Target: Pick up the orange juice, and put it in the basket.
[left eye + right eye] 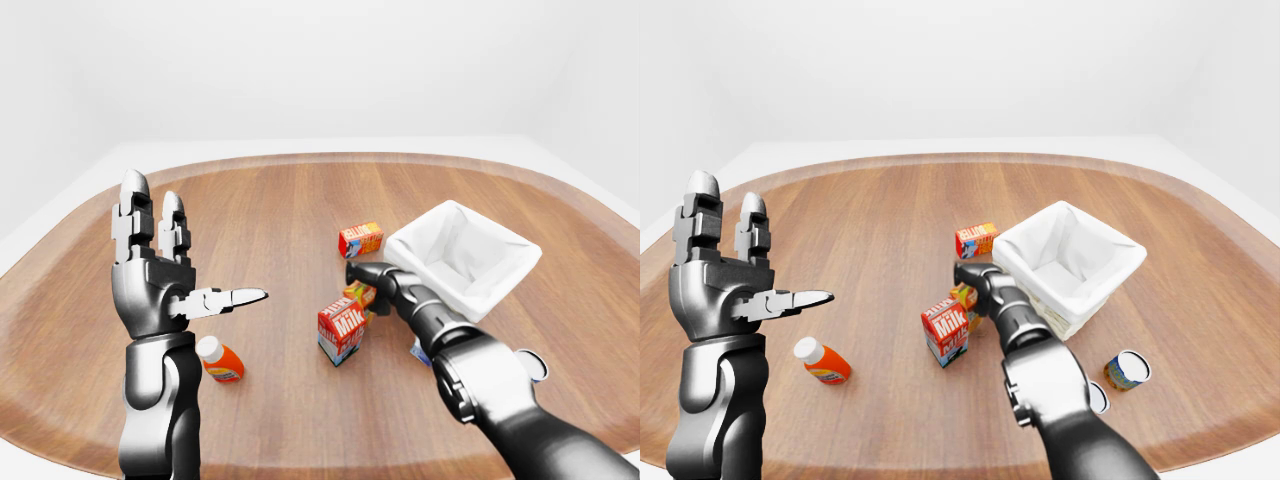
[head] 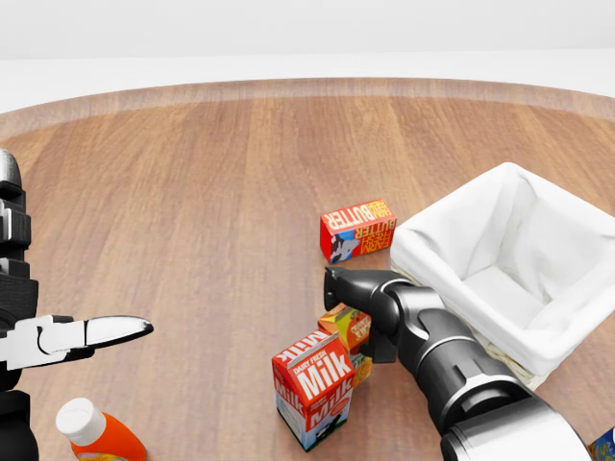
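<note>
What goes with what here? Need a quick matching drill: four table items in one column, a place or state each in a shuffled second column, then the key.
Items:
1. milk carton
2. butter box
3. basket
4. orange bottle

Places or states (head view unless noted):
A. lying on its side, white cap, bottom left
B. white cloth lining, nothing in it, far right
C. red, just left of the basket's left corner
D. upright, red top, below the right hand

Pairs: 1-D, 2-C, 3-B, 4-A
</note>
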### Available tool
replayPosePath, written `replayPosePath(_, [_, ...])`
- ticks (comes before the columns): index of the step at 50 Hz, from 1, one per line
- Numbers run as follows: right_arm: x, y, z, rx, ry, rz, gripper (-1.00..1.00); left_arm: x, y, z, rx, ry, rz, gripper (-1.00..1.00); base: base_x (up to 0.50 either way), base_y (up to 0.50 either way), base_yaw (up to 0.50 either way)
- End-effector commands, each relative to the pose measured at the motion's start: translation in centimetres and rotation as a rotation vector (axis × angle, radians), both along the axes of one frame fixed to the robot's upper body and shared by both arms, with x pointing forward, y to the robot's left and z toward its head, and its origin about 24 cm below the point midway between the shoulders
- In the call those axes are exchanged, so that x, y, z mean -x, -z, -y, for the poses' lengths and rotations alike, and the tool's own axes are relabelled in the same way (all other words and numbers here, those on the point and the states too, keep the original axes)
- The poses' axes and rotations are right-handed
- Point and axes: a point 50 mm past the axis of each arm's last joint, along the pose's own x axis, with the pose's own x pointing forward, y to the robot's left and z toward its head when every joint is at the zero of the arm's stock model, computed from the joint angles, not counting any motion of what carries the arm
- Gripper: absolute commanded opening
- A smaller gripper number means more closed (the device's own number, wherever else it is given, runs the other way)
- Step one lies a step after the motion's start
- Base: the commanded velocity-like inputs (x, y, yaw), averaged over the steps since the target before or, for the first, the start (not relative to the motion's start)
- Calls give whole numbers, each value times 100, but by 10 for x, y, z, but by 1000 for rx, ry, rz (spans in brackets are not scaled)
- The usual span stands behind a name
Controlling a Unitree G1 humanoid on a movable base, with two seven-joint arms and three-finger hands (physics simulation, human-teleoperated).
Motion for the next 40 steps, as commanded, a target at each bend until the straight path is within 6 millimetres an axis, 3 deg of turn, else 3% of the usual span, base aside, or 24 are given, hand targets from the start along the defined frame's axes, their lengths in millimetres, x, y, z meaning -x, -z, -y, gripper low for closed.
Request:
replayPosePath(1, [-7,-11,-1,-5,3,55,-100,0,0,0,0,0,0,100,0,0,0])
replayPosePath(40, [-16,-30,-3,29,-27,66,-100,0,0,0,0,0,0,100,0,0,0])
